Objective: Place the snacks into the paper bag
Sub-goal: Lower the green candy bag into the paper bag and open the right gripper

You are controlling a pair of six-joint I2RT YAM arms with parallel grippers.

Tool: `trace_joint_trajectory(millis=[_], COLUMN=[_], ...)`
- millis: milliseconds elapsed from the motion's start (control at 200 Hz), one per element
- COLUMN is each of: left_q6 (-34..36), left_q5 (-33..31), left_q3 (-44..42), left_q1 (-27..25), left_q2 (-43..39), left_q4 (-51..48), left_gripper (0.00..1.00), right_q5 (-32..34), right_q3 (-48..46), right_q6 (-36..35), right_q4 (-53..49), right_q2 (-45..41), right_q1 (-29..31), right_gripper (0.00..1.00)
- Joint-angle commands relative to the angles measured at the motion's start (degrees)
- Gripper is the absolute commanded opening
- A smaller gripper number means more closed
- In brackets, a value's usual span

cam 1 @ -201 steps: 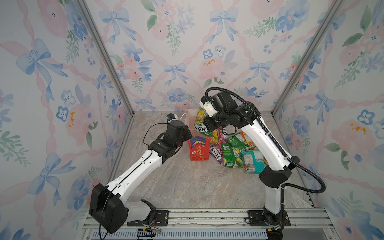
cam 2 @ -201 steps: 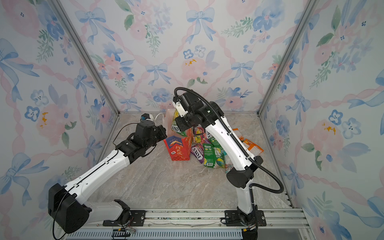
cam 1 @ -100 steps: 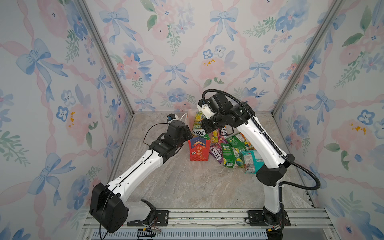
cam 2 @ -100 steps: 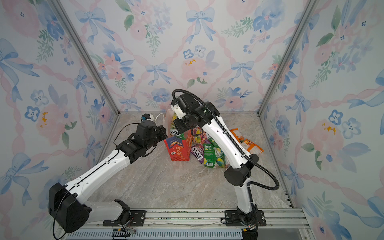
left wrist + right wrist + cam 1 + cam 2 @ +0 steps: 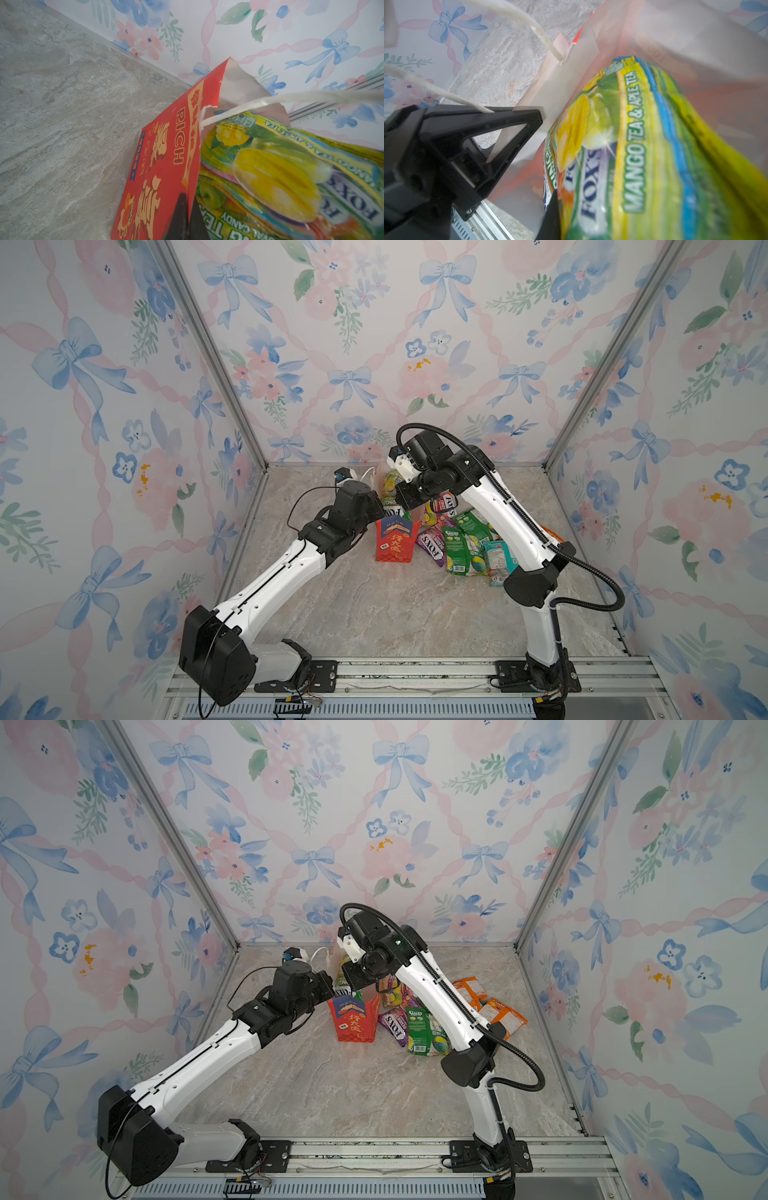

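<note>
The red paper bag (image 5: pixel 395 545) (image 5: pixel 353 1023) stands upright at the middle of the floor with its mouth open. My left gripper (image 5: pixel 376 512) (image 5: pixel 188 197) is shut on the bag's left wall (image 5: pixel 166 166) at the rim. My right gripper (image 5: pixel 405 506) (image 5: pixel 558 203) is shut on a yellow-green FOX'S snack packet (image 5: pixel 390 489) (image 5: pixel 633 155). The packet hangs in the bag's mouth, against the white inside (image 5: pixel 654 41). More snacks lie in a pile to the bag's right: a purple FOX'S packet (image 5: pixel 430 545), green ones (image 5: pixel 459 547), a teal one (image 5: pixel 498 558) and orange ones (image 5: pixel 490 1006).
White cord handles (image 5: pixel 270 99) (image 5: pixel 546 39) arch loosely over the bag's mouth. Floral walls (image 5: pixel 374 364) close in the back and both sides. A metal rail (image 5: pixel 415 672) with both arm bases runs along the front. The right arm's black cable (image 5: pixel 602 585) loops out to the right.
My right gripper has carried the yellow-green packet leftward and down into the bag's mouth. The left gripper and the bag have stayed put.
</note>
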Motion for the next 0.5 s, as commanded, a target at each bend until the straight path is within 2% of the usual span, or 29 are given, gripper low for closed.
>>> trace_joint_trajectory(millis=[0, 490], left_q6=[-0.1, -0.8], left_q5=[-1.1, -0.8], left_q3=[-0.5, -1.1], left_q1=[-0.2, -0.2], left_q2=[-1.1, -1.1], left_q4=[0.7, 0.8], left_gripper=[0.0, 0.0], right_q5=[-1.9, -3.5], right_q3=[1.9, 0.7], right_q6=[1.1, 3.3], right_q4=[1.7, 4.3], right_q2=[1.1, 2.4], right_q1=[-0.6, -1.9], right_gripper=[0.0, 0.0])
